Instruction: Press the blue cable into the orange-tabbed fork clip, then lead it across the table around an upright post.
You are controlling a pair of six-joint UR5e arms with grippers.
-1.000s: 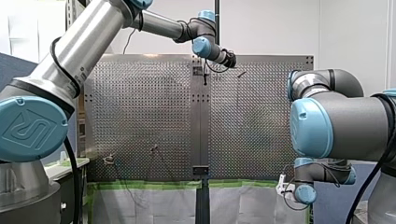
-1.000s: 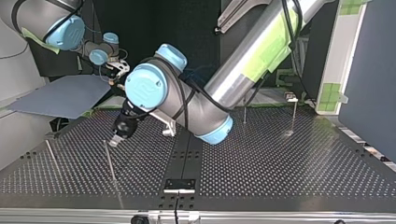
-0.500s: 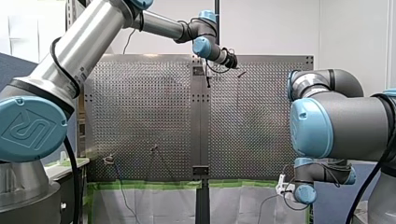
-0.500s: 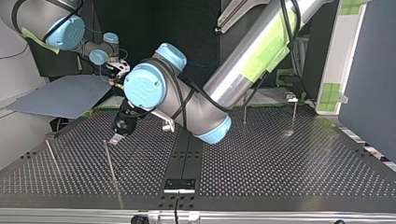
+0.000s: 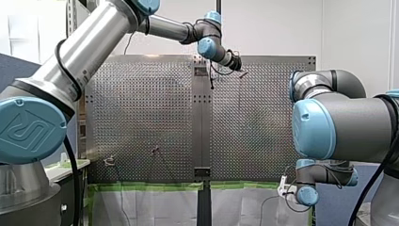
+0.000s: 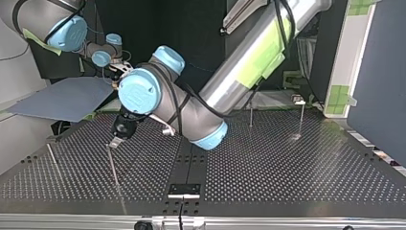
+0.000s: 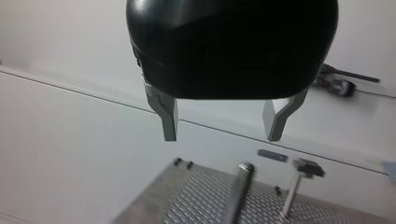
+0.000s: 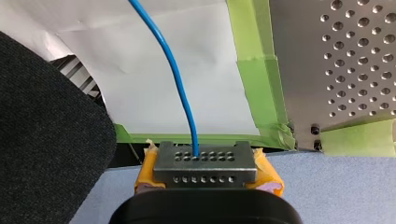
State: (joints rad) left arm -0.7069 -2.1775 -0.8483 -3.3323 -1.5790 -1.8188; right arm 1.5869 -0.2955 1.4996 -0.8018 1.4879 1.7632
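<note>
Two hands: left hand [image 7: 222,137] spread, empty; right hand [image 8: 205,168] clamped on blue cable [image 8: 175,74], off tabletop [image 8: 355,60] taped edge. Cable likely light, limp, slippery; best held close to working end.

Near post [image 6: 114,165] top view's L-front; far post [image 6: 300,120] back R.

left gripper [image 6: 115,142] has drifted sideways, its arm [image 6: 239,62] swinging along with it. upright post [image 6: 113,167]: its top, formerly off beside the fingers, now sits just under their tips, close.
</note>
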